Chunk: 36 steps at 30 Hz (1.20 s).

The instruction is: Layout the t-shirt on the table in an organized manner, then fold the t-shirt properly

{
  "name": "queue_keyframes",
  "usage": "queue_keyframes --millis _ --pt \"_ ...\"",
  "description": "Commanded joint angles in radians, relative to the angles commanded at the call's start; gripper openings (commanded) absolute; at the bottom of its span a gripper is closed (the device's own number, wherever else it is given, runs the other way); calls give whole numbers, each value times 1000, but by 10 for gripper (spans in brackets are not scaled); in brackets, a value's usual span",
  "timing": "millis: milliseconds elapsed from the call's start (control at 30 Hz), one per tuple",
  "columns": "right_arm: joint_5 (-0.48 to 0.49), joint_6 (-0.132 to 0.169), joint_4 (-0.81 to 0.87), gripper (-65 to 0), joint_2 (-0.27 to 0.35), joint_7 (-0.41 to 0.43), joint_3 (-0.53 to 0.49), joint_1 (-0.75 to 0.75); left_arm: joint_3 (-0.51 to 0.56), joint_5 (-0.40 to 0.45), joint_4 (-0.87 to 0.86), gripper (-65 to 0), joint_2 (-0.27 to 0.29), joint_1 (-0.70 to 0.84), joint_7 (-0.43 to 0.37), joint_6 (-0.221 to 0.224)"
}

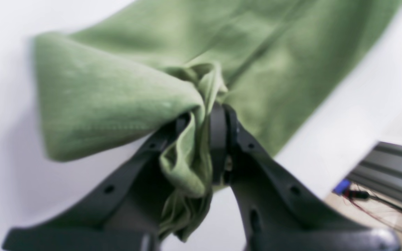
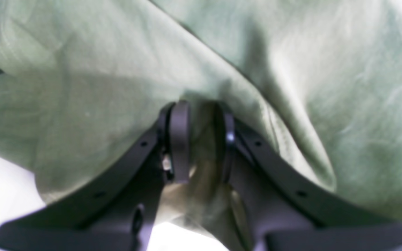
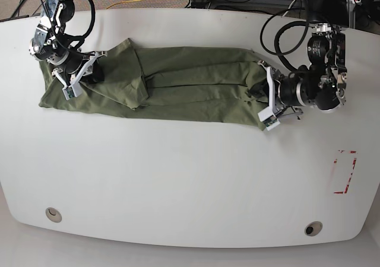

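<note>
Broadly, the white glossy surface (image 3: 190, 184) fills the base view, with rounded corners, two round holes (image 3: 53, 214) near its front edge and a red tape rectangle (image 3: 344, 171) toward one side.

T-shirt (image 3: 178, 86): olive green, wrinkled, stretched as a long band across the far half of the surface, lying on it, with several lengthwise folds and a bunched flap nearer the right arm's end.

Left hand (image 1: 204, 122): dark fingers nearly pressed together, pinching a gathered wad of green cloth; the cloth bulges out above the tips and hangs in a fold between the fingers. In the base view this hand (image 3: 266, 104) sits at the band's end nearer the tape rectangle.

Right hand (image 2: 201, 139): fingers drawn close with a narrow gap, a fold of cloth clamped between them and the shirt draped around the tips. In the base view it (image 3: 80, 76) grips the opposite end.
</note>
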Motion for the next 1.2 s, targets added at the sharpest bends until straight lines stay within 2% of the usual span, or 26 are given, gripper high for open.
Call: queue_keyframes --millis 67,200,367,533,633,833,1033,1133,1200 --pt "0 0 0 -528 0 0 0 0 34 0 -2 -601 15 -14 0 0" --pt "0 0 0 -528 0 0 0 0 98 17 -6 -601 100 -41 0 0" --pt "0 0 0 -528 0 0 0 0 129 75 -17 -600 196 -75 0 0" --pt "0 0 0 -528 0 0 0 0 143 110 -118 -600 316 -104 -2 0" --pt "0 0 0 -528 0 0 0 0 143 135 -167 -599 364 -120 -3 0" --pt "0 0 0 -528 0 0 0 0 143 173 -238 -594 408 -150 -5 0" --pt "0 0 0 -528 0 0 0 0 144 175 -258 -594 413 -152 -6 0" --pt "0 0 0 -528 0 0 0 0 146 175 -258 -574 413 -153 -6 0" --pt "0 0 2 -528 0 0 0 0 149 170 -258 -533 413 -153 -6 0"
